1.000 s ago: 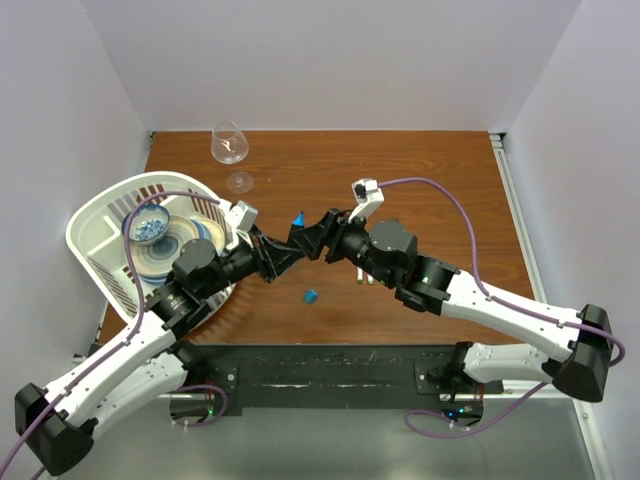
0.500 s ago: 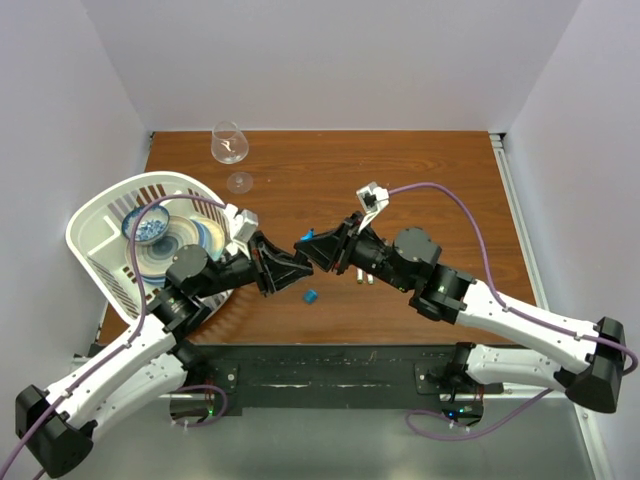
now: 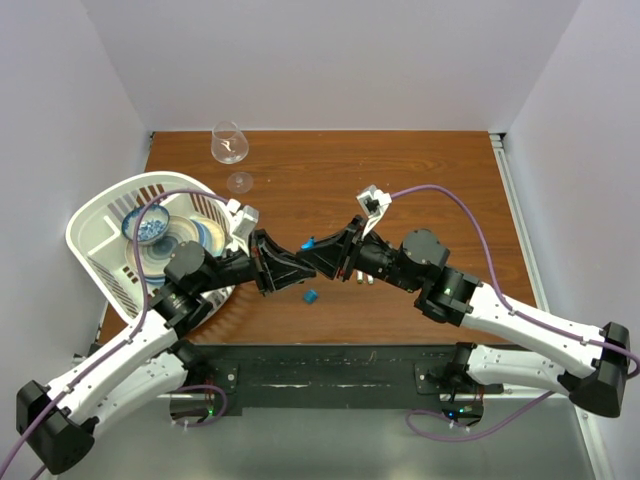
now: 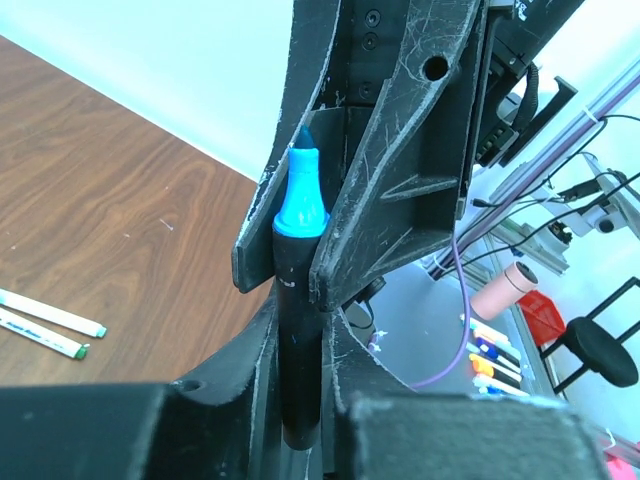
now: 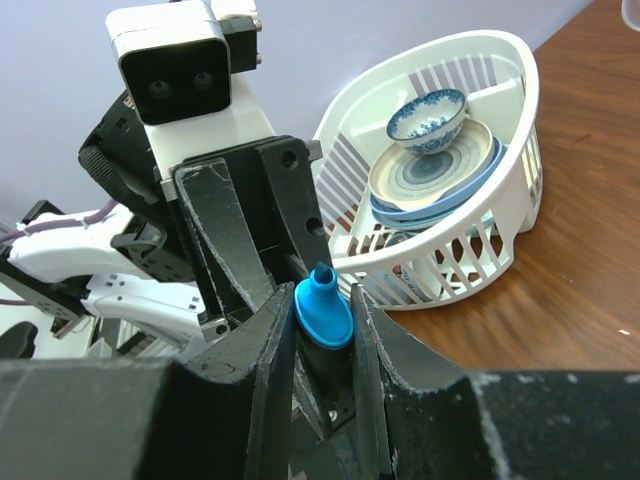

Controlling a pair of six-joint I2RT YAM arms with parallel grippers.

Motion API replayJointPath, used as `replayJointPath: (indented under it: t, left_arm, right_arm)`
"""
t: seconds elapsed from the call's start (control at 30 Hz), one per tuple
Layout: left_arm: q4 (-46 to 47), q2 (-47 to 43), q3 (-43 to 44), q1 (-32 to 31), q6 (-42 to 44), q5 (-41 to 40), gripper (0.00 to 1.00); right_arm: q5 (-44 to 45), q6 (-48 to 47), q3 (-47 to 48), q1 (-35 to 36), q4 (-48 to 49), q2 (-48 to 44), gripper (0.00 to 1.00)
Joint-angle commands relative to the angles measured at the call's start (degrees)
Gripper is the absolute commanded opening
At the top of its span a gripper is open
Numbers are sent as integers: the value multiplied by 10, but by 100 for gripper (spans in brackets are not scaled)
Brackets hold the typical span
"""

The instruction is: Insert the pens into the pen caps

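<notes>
Wood table (image 3: 430, 190): blue cap (image 3: 311, 295) lies loose, left gripper (image 4: 300, 340) and right gripper (image 5: 322, 305) both clamped on the uncapped blue-tipped pen (image 4: 298, 205) mid-air, insertion pending.

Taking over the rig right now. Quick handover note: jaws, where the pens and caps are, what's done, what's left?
Left gripper: jaws shut on the black body of the blue-tipped pen.
Right gripper: jaws closed on the same pen, at its blue tip end.
Blue cap: loose on the table, just nearside of the grippers.
Two white pens with green ends: side by side on the table by the right arm; cannot tell if they are capped.
Done: nothing confirmed; the held pen's tip is bare.
Left: fetch the blue cap, seat the pen in it, check the white pens.
</notes>
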Motion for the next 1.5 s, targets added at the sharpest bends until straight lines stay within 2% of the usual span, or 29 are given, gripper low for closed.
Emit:
replayJointPath:
  t: [0.0,0.03,0.13,0.17,0.23,0.37,0.47,0.5,0.6,0.87,0.93,1.13,1.27,1.47]
  left_arm:
    - [-8,-11,27,1,6,-7,0]
    - [-28,-16,33,1,15,-21,0]
    - [-122,-30,55,2,68,-92,0]
    - [-154,-31,67,2,99,-146,0]
    - [-239,-28,96,3,140,-191,0]
    - [-294,-45,113,3,173,-293,0]
    - [-319,-64,112,3,193,-351,0]
    - [-333,-68,111,3,198,-361,0]
    - [-363,-86,111,3,222,-390,0]
    - [-380,-164,72,4,246,-418,0]
    - [-382,-173,74,3,249,-414,0]
    - [-384,-181,73,3,261,-421,0]
    - [-383,-186,72,4,262,-407,0]
    - [-377,-190,70,3,268,-401,0]
  right_arm:
    - [-22,12,14,3,-10,-8,18]
    - [-18,13,12,3,-24,-16,28]
    - [-4,0,9,3,-79,-32,48]
    - [5,-8,8,3,-100,-43,50]
    - [30,-10,-10,3,-144,-53,52]
    - [125,47,-41,4,-194,-39,53]
    - [195,158,-34,3,-267,0,54]
    - [208,223,-32,3,-282,29,56]
    - [234,326,-10,5,-340,95,57]
    - [265,532,152,7,-550,273,58]
    - [258,554,196,7,-592,328,55]
    - [235,602,290,7,-640,436,55]
    - [226,636,313,7,-661,488,55]
    - [230,651,317,7,-654,519,55]
